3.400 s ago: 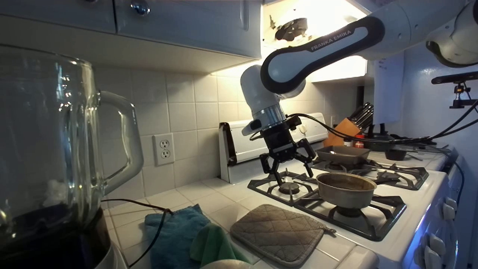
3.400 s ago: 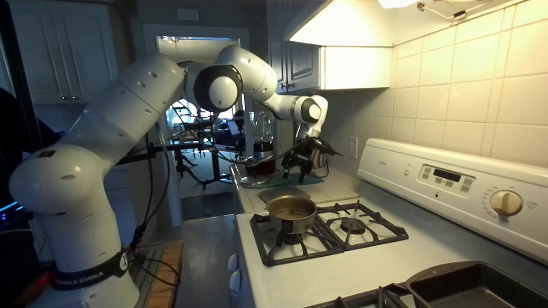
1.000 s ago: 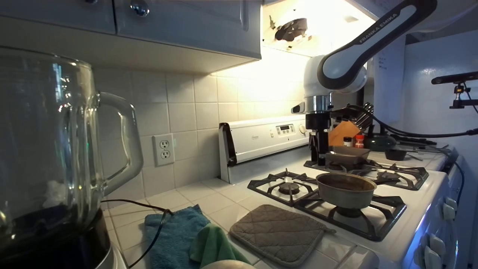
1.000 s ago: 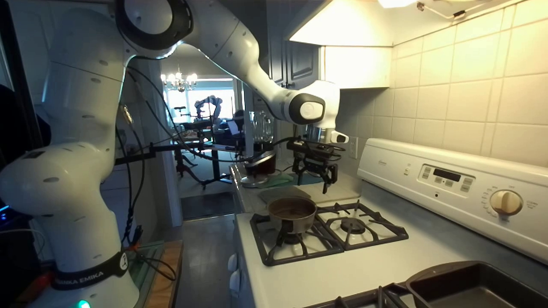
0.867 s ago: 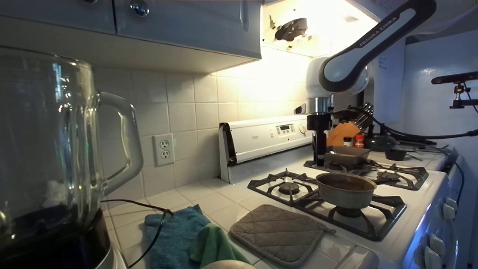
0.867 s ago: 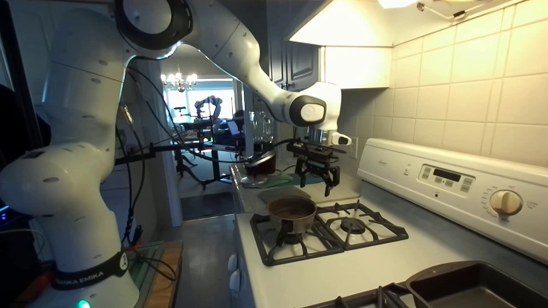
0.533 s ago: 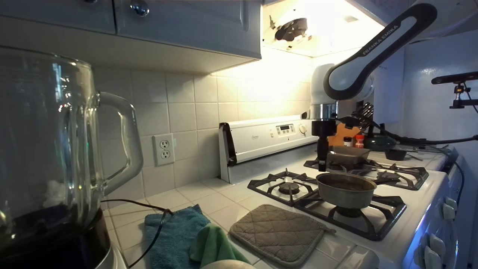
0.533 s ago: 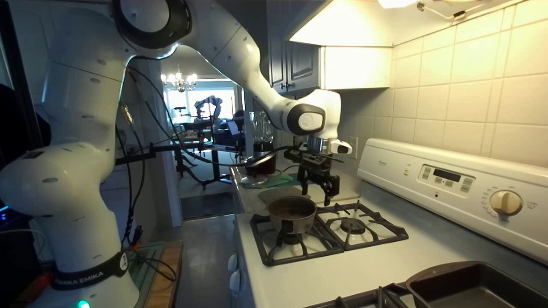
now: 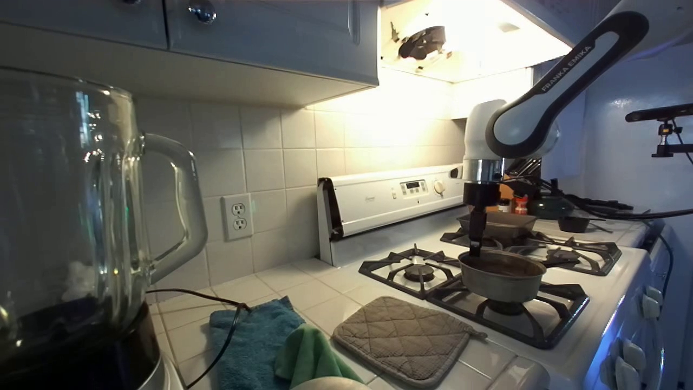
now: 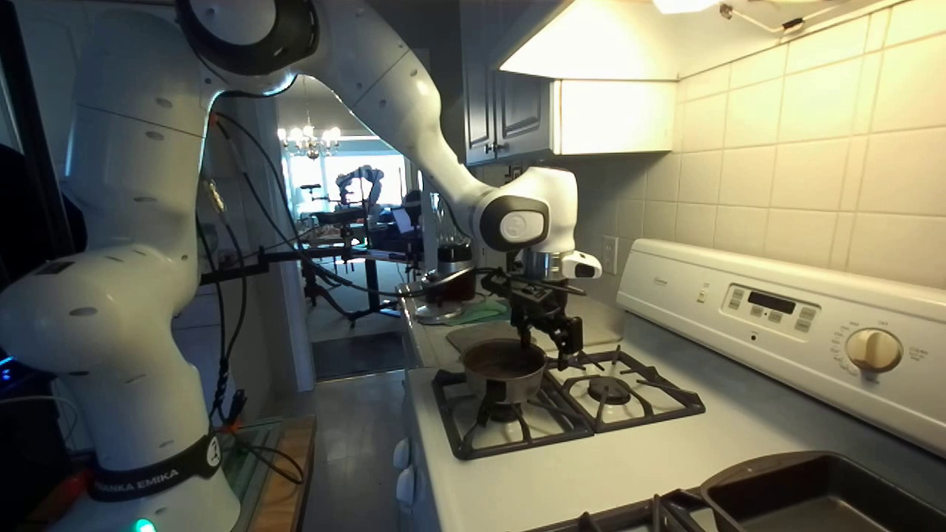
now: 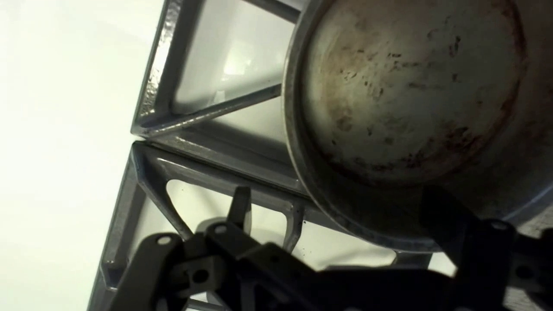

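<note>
A round metal pot (image 9: 501, 284) with a stained inside (image 11: 410, 99) sits on a burner grate, its dark handle (image 9: 563, 261) pointing away from the mitt. My gripper (image 10: 545, 352) points straight down at the pot's rim, jaws wide apart with nothing gripped between them. In the wrist view, one of the fingers (image 11: 449, 211) overlaps the pot's interior, while the opposite fingertip (image 11: 241, 201) is outside, over the neighbouring grate. The rim runs through the gap between them. Whether either finger touches the pot, I cannot tell.
Black grates (image 10: 628, 391) surround the pot. A dark baking pan (image 10: 835, 491) rests farther along the stove. The control panel (image 9: 390, 197) rises behind. A grey quilted mitt (image 9: 406, 338), blue towel (image 9: 254, 336), green cloth (image 9: 311, 355) and glass blender (image 9: 173, 206) occupy the counter.
From a tilted pose over the counter, my gripper has turned upright. Over the last second it has come down and across to the pot's rim, jaws still apart. The pot has stayed put.
</note>
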